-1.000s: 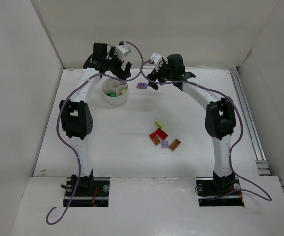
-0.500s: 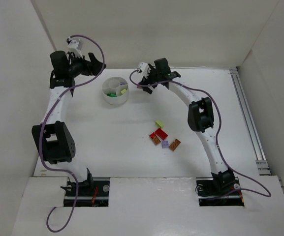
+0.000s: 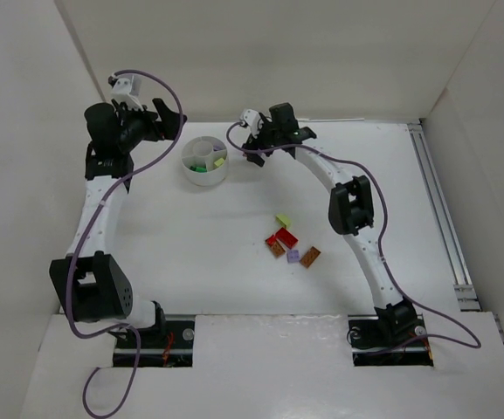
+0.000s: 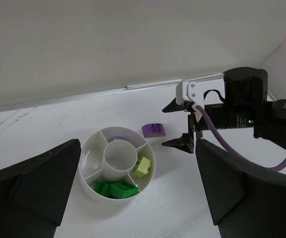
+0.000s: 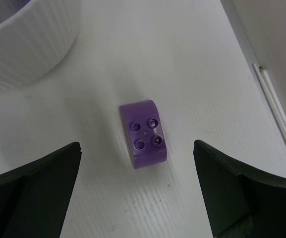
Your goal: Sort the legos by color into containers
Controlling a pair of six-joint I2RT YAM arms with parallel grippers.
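Observation:
The white divided dish (image 3: 204, 181) sits at the back left. In the left wrist view the dish (image 4: 90, 160) holds green bricks (image 4: 115, 189), a yellow-green brick (image 4: 143, 166) and a lilac one (image 4: 117, 140) in separate wedges. A purple brick (image 4: 153, 130) lies on the table just right of it. My right gripper (image 3: 253, 147) is open right over that brick (image 5: 145, 133), a jaw on either side, not touching. My left gripper (image 3: 166, 122) is open and empty, up and left of the dish. Yellow-green (image 3: 282, 221), red (image 3: 281, 237), orange-brown (image 3: 310, 257) and lilac (image 3: 293, 256) bricks lie mid-table.
White walls close the table at the left, back and right. A metal rail (image 3: 439, 218) runs along the right edge. The dish wall (image 5: 28, 44) stands just left of the right gripper.
My left arm has swung left, away from above the dish, to the back left. My right gripper has moved left and now hides the purple brick in the top view.

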